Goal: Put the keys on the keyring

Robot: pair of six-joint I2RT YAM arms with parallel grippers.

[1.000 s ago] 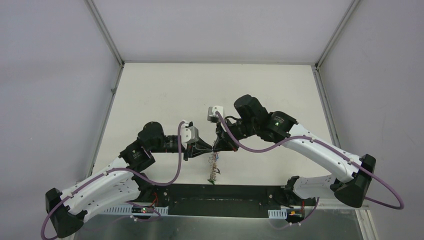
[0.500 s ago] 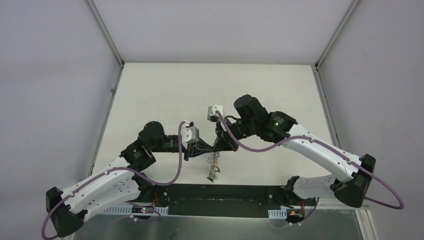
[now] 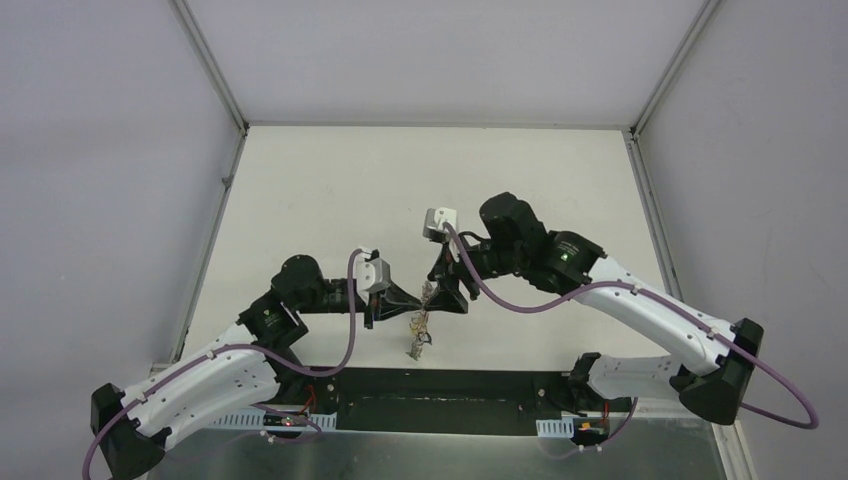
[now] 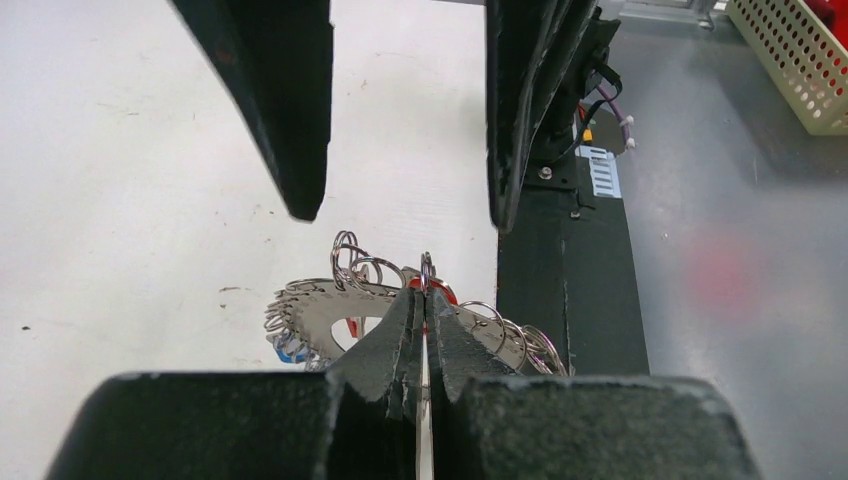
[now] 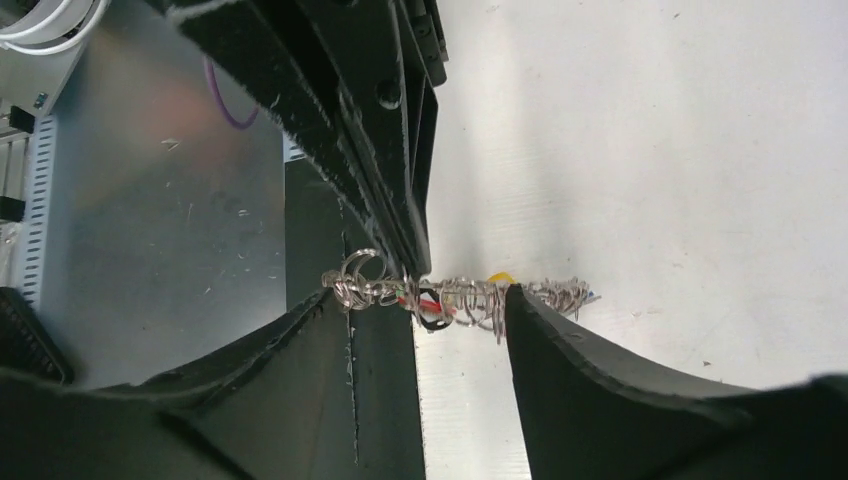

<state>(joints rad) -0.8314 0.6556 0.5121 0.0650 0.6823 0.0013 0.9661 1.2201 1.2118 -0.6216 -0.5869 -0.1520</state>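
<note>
hanging from the left gripper (image 4: 425, 295), the keyring (image 4: 330, 318) is up off the tabletop (image 3: 330, 190), near its front edge. left jaws are squeezed together on the ring's rim, right by a red-tag key (image 4: 445, 293). right gripper (image 5: 420, 295) faces it from the other side w/ jaws apart, one finger each side. from the right wrist cam the ring shows edge-on, its long way going finger to finger. right arm is free, so prob. it makes the next grab.
</note>
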